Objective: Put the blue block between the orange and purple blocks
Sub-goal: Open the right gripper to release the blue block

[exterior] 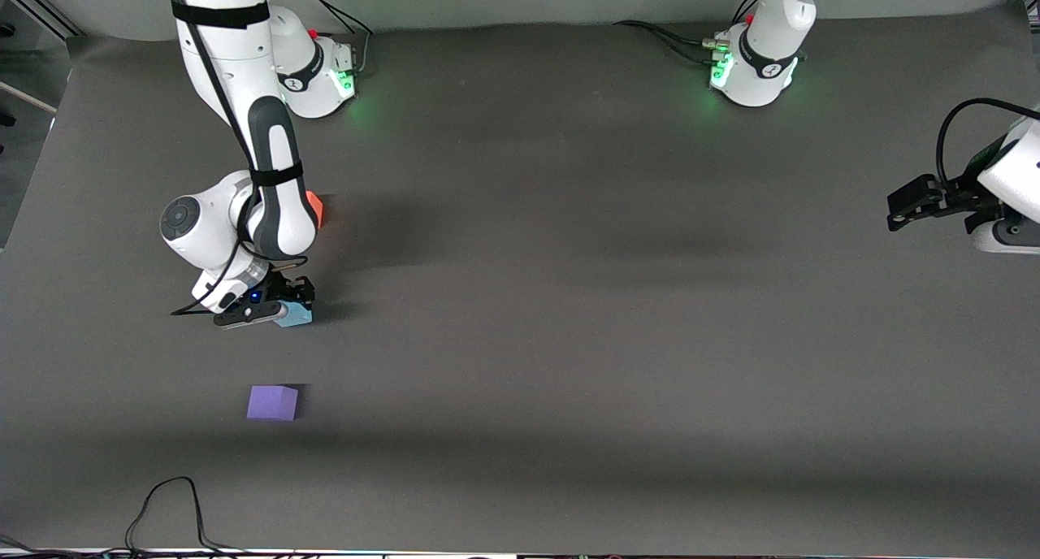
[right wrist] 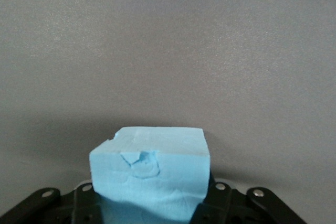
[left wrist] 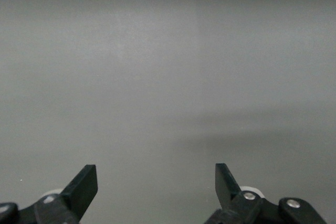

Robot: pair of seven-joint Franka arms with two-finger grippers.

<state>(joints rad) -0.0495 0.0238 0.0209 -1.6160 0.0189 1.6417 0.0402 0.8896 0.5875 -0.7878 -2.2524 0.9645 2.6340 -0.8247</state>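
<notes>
I have the blue block (exterior: 296, 314) clamped in the right gripper (exterior: 286, 309), low between the orange block (exterior: 316, 208) and purple block (exterior: 273, 402); only release remains. The left gripper (exterior: 914, 204) waits wide open by the table edge.

No words, numbers, labels or brand names clear enough to read anywhere.
</notes>
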